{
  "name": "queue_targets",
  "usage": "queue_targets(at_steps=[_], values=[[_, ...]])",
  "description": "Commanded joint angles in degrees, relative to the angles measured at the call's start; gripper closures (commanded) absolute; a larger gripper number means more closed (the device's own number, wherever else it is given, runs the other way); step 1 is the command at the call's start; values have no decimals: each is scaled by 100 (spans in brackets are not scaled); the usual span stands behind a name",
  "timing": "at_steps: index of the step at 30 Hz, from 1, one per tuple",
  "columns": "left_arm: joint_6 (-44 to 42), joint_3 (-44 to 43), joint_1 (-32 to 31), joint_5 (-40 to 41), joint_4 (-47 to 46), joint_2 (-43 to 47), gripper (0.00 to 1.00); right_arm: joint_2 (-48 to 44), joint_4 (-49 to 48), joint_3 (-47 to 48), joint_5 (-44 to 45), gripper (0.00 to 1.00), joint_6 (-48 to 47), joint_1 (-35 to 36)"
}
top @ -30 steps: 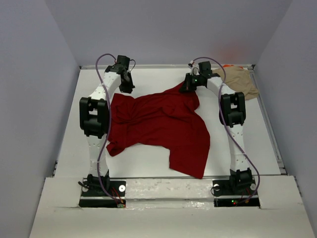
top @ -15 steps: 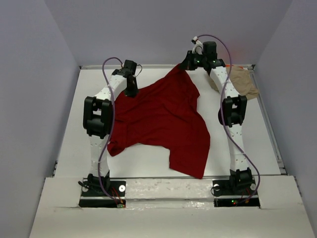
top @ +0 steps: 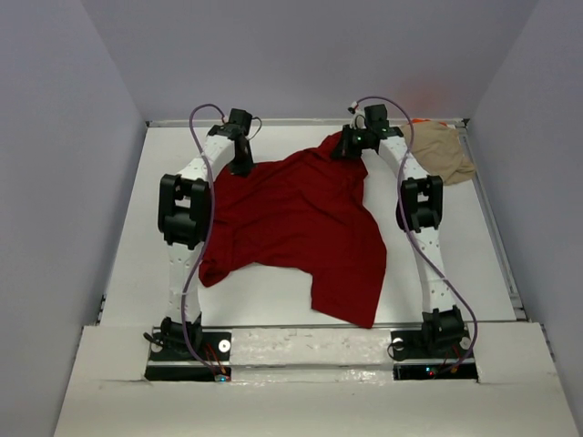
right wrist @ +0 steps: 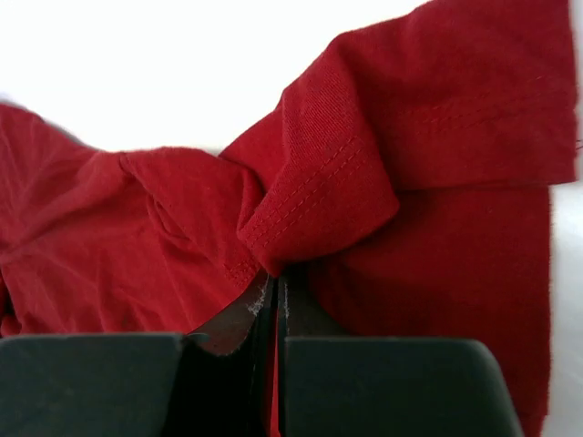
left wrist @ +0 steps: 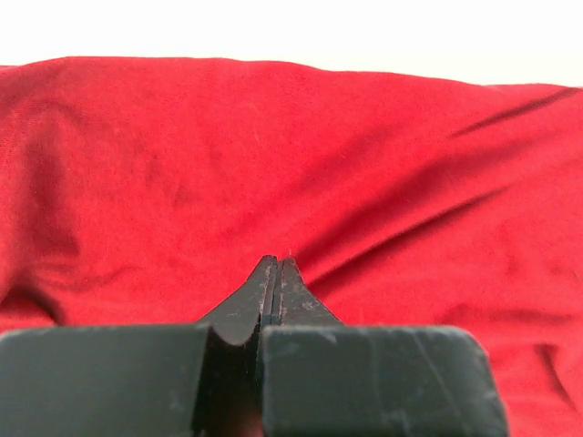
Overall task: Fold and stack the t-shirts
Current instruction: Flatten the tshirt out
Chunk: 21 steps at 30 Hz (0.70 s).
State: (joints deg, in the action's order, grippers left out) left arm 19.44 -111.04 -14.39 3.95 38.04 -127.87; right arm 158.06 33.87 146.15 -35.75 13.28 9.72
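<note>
Right wrist, right pincer [right wrist: 276,287] clamps red t-shirt [right wrist: 428,118] hem

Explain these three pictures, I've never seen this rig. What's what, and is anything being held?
The machine is two robot arms, a left arm and a right arm, bolted at the near edge of a white table. The wide picture comes from a fixed camera above and behind them, so their bases sit at the bottom. The other two pictures come from a small camera on each wrist, looking out past that arm's own claw.

A large dark red t-shirt lies spread on the table. In the far right corner lies a tan t-shirt, with a sliver of orange fabric behind it.

The left claw and the right claw are both shut, but only the right one is pinching the far edge of the red shirt.
</note>
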Motion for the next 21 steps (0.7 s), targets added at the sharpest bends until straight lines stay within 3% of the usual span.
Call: queue_targets(at_steps=[1, 14, 21], values=[[174, -154, 138, 379, 248, -124, 100, -232, 15, 300, 86, 100, -62, -92], [113, -831, 463, 317, 546, -931, 100, -117, 23, 327, 6, 100, -159, -268], [42, -2050, 631, 230, 984, -1713, 100, -232, 15, 344, 15, 100, -326, -268]])
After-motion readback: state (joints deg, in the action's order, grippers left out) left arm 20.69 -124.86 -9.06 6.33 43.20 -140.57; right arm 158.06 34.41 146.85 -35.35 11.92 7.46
